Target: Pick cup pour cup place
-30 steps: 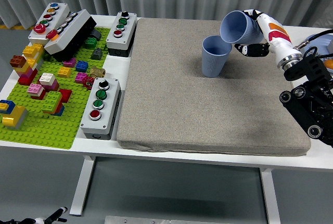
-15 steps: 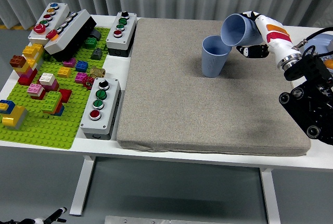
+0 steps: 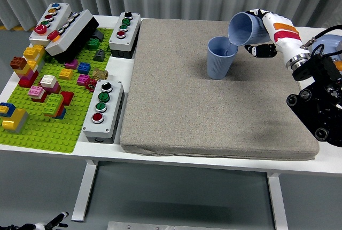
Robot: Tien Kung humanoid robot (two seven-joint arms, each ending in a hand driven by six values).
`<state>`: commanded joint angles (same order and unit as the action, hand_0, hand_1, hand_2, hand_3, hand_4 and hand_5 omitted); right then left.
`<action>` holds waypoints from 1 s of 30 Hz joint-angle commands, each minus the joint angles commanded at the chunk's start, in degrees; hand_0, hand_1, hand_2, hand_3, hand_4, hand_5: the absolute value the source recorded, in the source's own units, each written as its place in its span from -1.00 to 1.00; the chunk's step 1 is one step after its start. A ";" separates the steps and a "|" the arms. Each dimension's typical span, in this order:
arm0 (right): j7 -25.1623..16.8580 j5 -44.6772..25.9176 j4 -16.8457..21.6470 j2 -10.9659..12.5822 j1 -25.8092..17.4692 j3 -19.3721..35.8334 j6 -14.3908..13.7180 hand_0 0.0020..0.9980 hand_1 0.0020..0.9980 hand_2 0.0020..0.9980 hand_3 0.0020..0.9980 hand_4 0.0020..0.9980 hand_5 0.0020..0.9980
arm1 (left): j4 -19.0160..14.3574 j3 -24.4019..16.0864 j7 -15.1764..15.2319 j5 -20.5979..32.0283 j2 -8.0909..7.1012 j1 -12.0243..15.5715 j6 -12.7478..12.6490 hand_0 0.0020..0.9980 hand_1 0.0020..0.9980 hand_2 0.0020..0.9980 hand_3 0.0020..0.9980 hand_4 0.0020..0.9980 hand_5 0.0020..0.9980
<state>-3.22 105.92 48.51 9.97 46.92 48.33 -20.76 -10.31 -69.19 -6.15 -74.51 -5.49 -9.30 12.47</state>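
A blue cup [image 3: 220,58] stands upright on the grey mat [image 3: 214,91], toward its far right. My right hand [image 3: 260,35] is shut on a second blue cup [image 3: 244,29], held tipped on its side with the mouth facing left and down. Its lip hangs just over the right rim of the standing cup. The fingers wrap the tipped cup's far end, so its base is hidden. Only the tip of my left gripper shows, at the bottom left of the head view.
A green brick baseplate [image 3: 40,128] with several loose coloured bricks lies at the left. Grey button boxes [image 3: 103,110] [image 3: 124,32] line the mat's left edge, and more sit at the far left corner [image 3: 51,21]. My black forearm [image 3: 315,102] overhangs the mat's right side.
The held cup has barely shifted but has tipped further toward the standing cup. The standing cup has not moved.
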 joint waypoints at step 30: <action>-0.26 2.63 0.56 0.53 1.19 -3.18 -3.21 0.48 0.22 -0.05 0.04 0.35 -0.88 | 0.00 -0.23 -0.07 -0.14 -0.11 -0.17 0.00 0.67 0.69 0.84 0.63 0.27 1.00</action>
<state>-3.48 108.56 49.07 10.51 48.11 45.15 -23.97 -10.31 -69.43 -6.23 -74.65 -5.60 -9.47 12.47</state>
